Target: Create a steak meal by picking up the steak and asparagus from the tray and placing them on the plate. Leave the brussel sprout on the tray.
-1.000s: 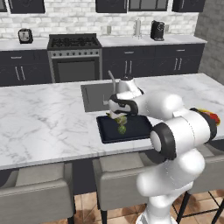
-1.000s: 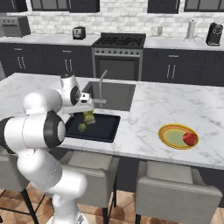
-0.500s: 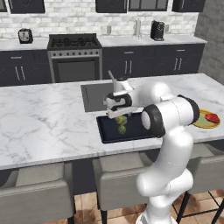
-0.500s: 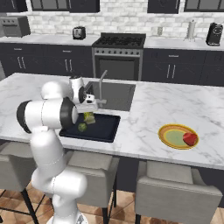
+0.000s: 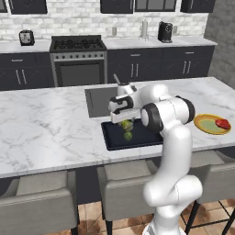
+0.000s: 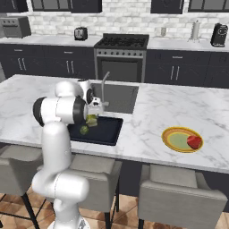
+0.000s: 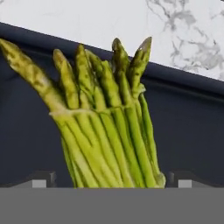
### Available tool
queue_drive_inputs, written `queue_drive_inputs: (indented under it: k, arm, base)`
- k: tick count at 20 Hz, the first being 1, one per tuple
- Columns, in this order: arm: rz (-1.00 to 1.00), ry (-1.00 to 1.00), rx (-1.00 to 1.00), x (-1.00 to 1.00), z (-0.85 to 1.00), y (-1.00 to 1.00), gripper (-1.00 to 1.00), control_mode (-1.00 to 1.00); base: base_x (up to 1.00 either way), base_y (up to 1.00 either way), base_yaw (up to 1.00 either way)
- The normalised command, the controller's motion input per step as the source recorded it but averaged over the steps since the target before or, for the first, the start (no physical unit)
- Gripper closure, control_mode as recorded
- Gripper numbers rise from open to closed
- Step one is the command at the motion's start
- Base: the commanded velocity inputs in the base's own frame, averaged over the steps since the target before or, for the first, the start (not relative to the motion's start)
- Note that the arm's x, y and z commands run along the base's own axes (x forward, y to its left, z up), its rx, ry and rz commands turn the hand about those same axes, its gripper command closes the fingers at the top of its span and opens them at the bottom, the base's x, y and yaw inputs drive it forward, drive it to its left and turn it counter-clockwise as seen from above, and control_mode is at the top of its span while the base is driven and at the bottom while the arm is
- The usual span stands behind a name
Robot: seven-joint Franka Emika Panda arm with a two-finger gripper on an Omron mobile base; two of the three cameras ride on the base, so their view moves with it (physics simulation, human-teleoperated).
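Centre of the left base frame: white two-finger gripper [image 5: 124, 120] poised low over the flat rectangular black tray [image 5: 112, 138] on the white marble counter [image 5: 46, 133]. Jaws spread wide, one to either side of the bundle of yellow-green asparagus stalks [image 7: 105, 127], with nothing clamped. In the hand frame, asparagus at centre, pointed tips toward the top, lying on the tray floor [image 7: 192, 131] between the two dark fingertips [image 7: 41, 180] at the bottom corners. Small round dark-green brussel sprout [image 5: 128, 136] on the tray just below the bundle. Right of frame, well apart: round orange-rimmed plate [image 5: 205, 125] carrying the flat red steak chunk [image 5: 223, 124]. Same layout mirrored in the right base frame: gripper [image 6: 93, 117], sprout [image 6: 83, 129], plate [image 6: 172, 138], steak [image 6: 194, 142].
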Motion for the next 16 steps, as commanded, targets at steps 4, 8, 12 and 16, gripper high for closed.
queue_drive_inputs:
  k: [4, 8, 12, 16]
  arm:
    - [0.0, 0.02, 0.0, 0.52, -0.38, 0.0, -1.0, -1.0]
    - [0.01, 0.01, 0.0, 0.3, -0.44, 0.0, -1.0, -1.0]
    - [0.0, 0.05, 0.0, -0.01, -0.35, 0.0, 1.0, -1.0]
    - [0.0, -0.01, 0.0, -0.33, 0.02, -0.14, 1.0, -1.0]
  base:
    - [0.0, 0.0, 0.0]
    - [0.0, 0.0, 0.0]
    - [0.0, 0.0, 0.0]
    - [0.0, 0.0, 0.0]
